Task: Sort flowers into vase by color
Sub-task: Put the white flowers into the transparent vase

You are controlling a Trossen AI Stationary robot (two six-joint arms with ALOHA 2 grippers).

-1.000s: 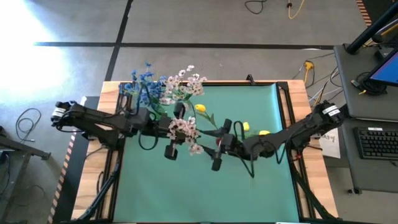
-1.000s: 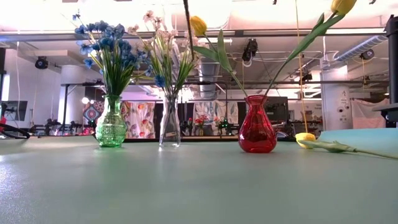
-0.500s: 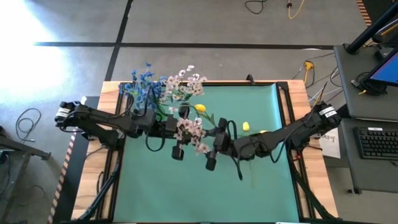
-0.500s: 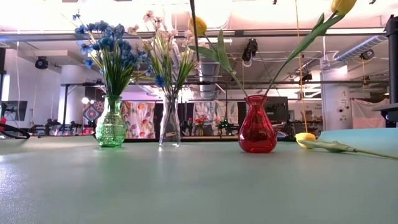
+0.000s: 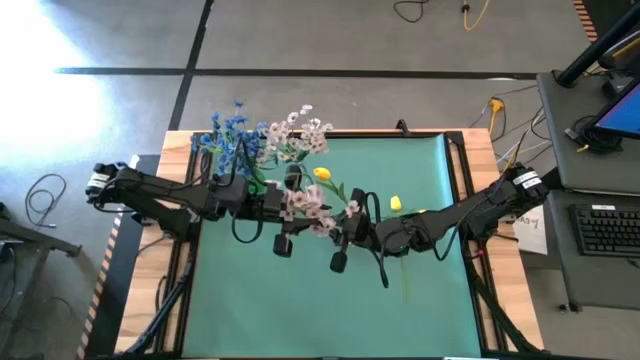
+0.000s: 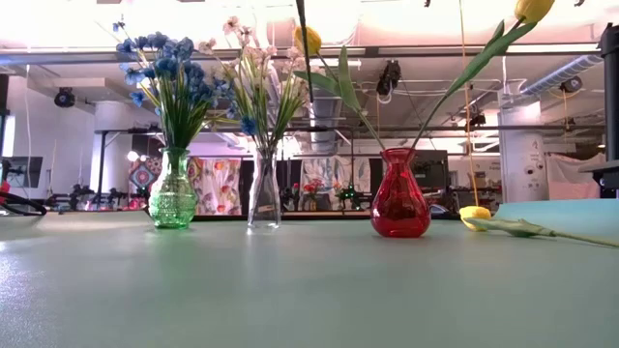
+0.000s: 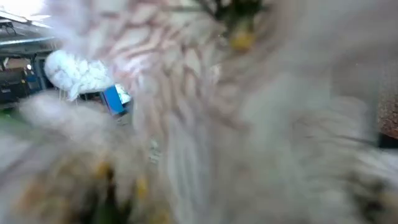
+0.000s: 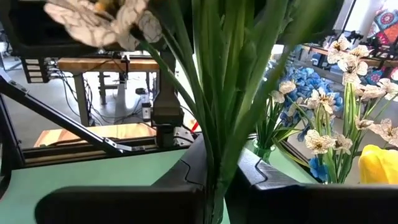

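Pale blossoms (image 7: 186, 112) pressed close blur the left wrist view entirely; the low view crops the yellow tulip (image 6: 535, 8) at its top edge.

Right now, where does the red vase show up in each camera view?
High view: hidden under the arms and blossoms.
Low view: red vase right of centre, holding two yellow tulip stems.
Left wrist view: not in it.
Right wrist view: not in it.
Shared landmark: the blue flowers.

Blue blossoms (image 6: 162, 68) are being shown in a green textured vase (image 6: 173, 197), pale pink-white sprays (image 6: 253, 72) in a clear vase (image 6: 263, 200), yellow buds (image 6: 308, 40) in a red vase (image 6: 400, 201), all on a green worktop (image 6: 290, 290).
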